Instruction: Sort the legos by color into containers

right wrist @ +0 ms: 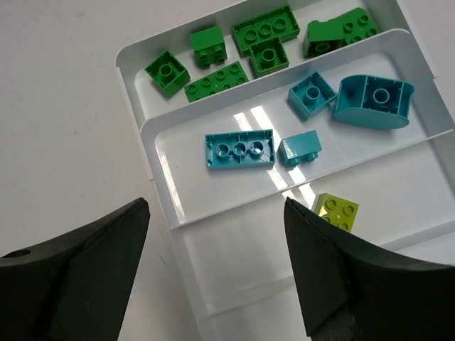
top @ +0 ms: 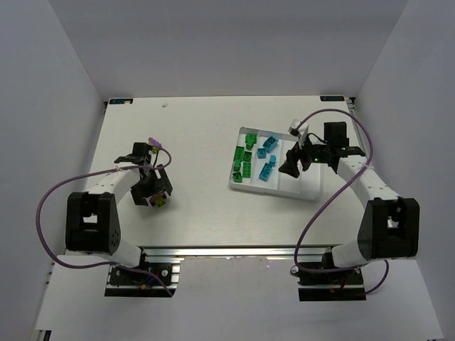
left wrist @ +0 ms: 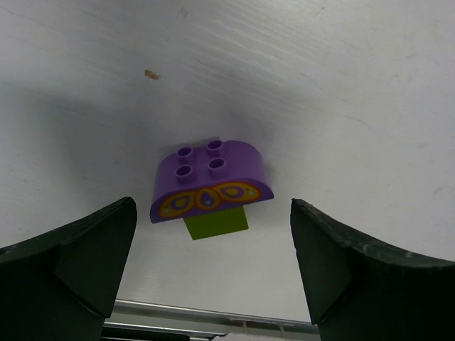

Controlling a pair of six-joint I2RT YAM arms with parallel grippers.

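Note:
A purple lego with a curved top and a yellow pattern lies on the table with a lime lego against its near side. My left gripper is open around the pair, with gaps on both sides, and the top view shows it at the pair. The white tray holds green legos in one container, cyan legos in the second and a lime lego in the third. My right gripper hovers open and empty over the tray.
A small purple item sits by the left arm's wrist. The metal rail runs along the table's near edge, close behind the left gripper. White walls enclose the table on three sides.

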